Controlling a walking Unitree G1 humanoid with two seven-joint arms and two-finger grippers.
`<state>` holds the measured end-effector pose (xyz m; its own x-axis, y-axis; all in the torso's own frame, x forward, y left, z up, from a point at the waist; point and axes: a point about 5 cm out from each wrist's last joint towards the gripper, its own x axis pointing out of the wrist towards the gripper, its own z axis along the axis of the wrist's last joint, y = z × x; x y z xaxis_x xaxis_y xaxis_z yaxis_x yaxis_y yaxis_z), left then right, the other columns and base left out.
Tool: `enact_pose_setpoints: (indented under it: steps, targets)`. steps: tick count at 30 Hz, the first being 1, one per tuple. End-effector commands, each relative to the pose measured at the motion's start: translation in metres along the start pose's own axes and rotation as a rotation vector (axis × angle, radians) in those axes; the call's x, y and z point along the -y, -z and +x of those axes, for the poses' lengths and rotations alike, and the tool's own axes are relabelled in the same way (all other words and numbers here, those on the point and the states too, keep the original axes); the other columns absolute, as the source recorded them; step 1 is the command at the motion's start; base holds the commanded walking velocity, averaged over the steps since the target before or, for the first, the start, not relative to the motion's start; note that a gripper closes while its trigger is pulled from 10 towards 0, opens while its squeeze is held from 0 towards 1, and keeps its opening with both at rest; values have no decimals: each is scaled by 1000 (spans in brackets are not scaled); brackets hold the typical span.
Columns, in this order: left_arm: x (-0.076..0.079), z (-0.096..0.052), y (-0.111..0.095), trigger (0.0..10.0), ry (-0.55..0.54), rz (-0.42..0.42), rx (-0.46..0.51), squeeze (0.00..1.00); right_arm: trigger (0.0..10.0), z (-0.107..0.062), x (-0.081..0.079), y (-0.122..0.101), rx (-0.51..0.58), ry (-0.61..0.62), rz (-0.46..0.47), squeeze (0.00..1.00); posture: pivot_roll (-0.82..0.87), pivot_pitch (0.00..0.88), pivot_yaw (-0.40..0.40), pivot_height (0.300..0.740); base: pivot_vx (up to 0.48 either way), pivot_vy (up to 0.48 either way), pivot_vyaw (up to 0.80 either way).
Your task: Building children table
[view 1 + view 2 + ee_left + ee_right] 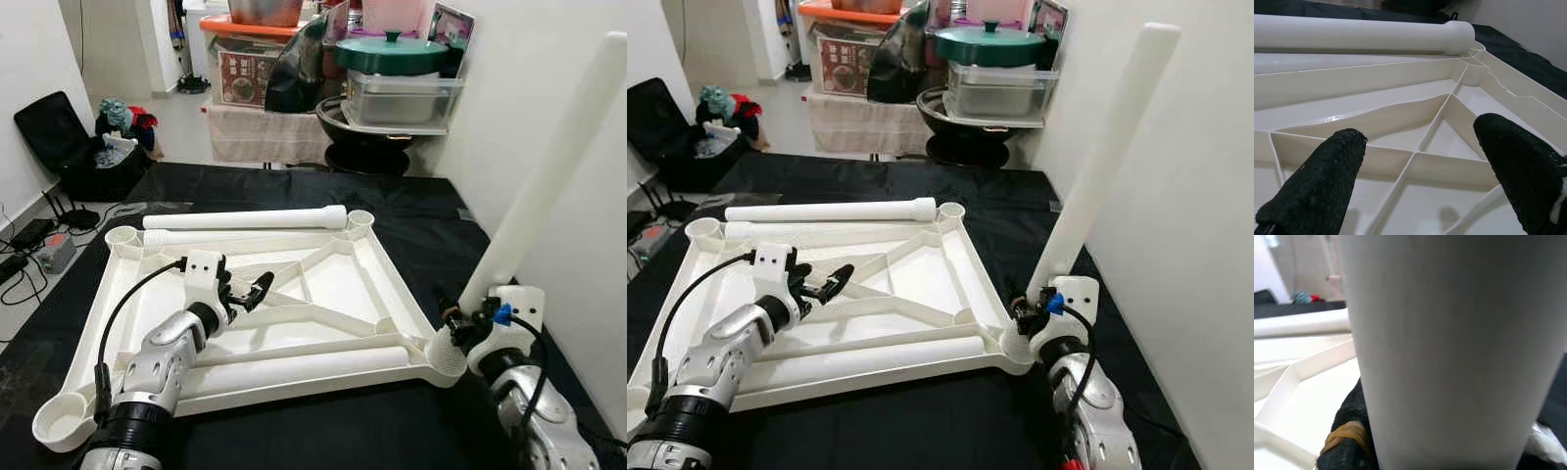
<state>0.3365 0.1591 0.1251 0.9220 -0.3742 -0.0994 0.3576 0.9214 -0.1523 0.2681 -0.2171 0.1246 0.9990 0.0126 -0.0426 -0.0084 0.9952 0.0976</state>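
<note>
The white table top (387,284) lies upside down on a black cloth, its ribs facing up. One white table leg (549,176) stands tilted in the near right corner socket (449,354). My right gripper (468,318) is shut on its lower end, and the leg (1449,342) looms close in the right wrist view. A second leg (245,219) lies along the far rim, and a third (304,367) lies inside the near rim. My left gripper (253,292) hovers open over the centre ribs, its fingers (1327,176) spread with nothing between them.
A white wall (588,245) runs close on the right. Behind the cloth stand a low rack with pots and a green lid (390,54). A black bag (69,147) and cables (39,250) lie on the floor at the left.
</note>
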Motion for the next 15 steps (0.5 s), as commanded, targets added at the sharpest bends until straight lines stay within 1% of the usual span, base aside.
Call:
enact_pose_setpoints:
  steps: [1,3,6,9,12,13,15]
  targets:
    - [-4,-1,1,10000,-8,20,-11,0,10000,-13,13,54,-282,101,39,0,-9,0,-14,740,0,0,0]
    - [-3,-1,2,10000,-9,18,-11,0,10000,-14,21,46,-246,194,54,0,-15,0,-13,740,0,0,0]
    - [-2,-1,3,10000,-9,18,-12,0,10000,-15,26,43,-223,253,39,0,-18,0,-12,740,0,0,0]
    - [-1,0,3,10000,-10,19,-11,0,10000,-16,25,47,-241,269,3,0,-14,0,-14,740,0,0,0]
    - [-1,1,2,10000,-11,19,-9,0,10000,-16,24,47,-243,263,-10,0,-14,0,-14,740,0,0,0]
    - [-2,0,1,10000,-15,20,-8,0,10000,-15,22,46,-239,252,-48,0,-14,0,-15,740,0,0,0]
    - [-4,0,1,10000,-18,22,-7,0,10000,-14,20,45,-237,247,-77,0,-14,0,-16,740,0,0,0]
